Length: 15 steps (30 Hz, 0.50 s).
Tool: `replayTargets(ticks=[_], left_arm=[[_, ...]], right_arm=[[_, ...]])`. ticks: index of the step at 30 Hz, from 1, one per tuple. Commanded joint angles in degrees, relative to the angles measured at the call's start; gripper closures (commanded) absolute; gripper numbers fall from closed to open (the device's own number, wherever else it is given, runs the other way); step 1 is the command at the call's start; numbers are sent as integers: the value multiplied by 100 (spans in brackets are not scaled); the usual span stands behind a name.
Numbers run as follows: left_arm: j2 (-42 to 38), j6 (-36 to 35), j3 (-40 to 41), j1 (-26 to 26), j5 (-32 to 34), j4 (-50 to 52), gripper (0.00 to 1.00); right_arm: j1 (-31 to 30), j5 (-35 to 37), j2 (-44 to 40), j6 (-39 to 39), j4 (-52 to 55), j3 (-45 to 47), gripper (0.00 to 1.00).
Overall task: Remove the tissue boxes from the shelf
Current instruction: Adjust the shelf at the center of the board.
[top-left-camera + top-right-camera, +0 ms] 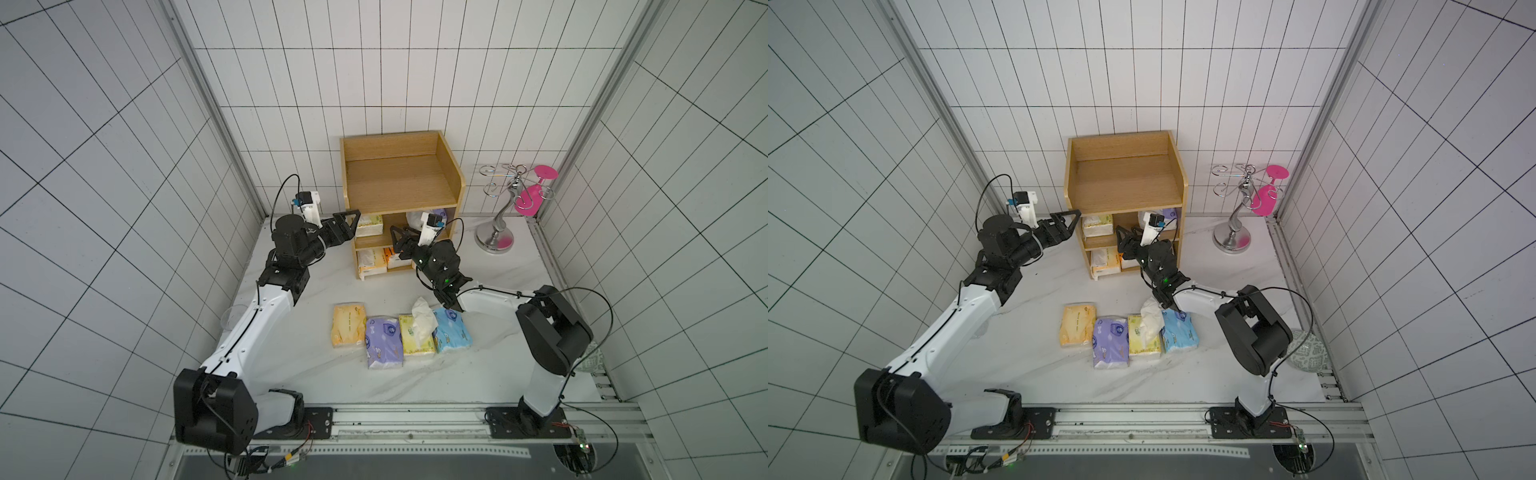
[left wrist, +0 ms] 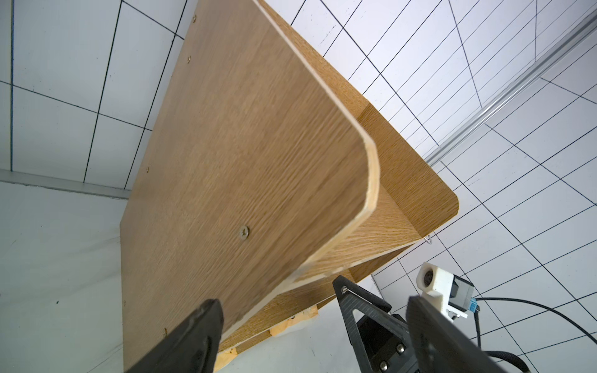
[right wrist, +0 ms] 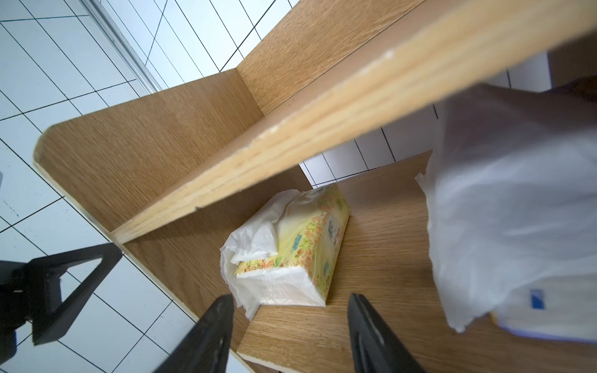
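The shelf (image 1: 401, 178) stands at the back edge of the worktop (image 1: 519, 266), its top tier bare and packs on the two tiers below. Four tissue boxes (image 1: 384, 343) lie in a row mid-worktop, likely parked clear of the shelf front. The right arm (image 1: 436, 257) aims its jaws, apart and empty, at the yellow pack (image 3: 300, 252) on the middle tier. The left arm (image 1: 299, 241) has its jaws wide and empty by the shelf's side wall.
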<state>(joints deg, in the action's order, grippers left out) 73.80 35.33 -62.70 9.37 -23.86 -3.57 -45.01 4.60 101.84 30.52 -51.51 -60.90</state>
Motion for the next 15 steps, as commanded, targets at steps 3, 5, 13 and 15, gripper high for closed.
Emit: replayTargets(ticks=[3, 5, 13, 15], left_arm=[[271, 163, -470, 25, -37, -13, 14], [360, 165, -608, 132, 19, 70, 20], [237, -133, -708, 815, 750, 384, 46], [215, -232, -718, 992, 952, 477, 52]], right_arm=[[-8, 203, -625, -322, 606, 413, 42], [-15, 233, -864, -395, 744, 606, 43], [-8, 237, -1778, -785, 1563, 1149, 50], [-12, 234, -2061, -890, 1748, 1318, 52]])
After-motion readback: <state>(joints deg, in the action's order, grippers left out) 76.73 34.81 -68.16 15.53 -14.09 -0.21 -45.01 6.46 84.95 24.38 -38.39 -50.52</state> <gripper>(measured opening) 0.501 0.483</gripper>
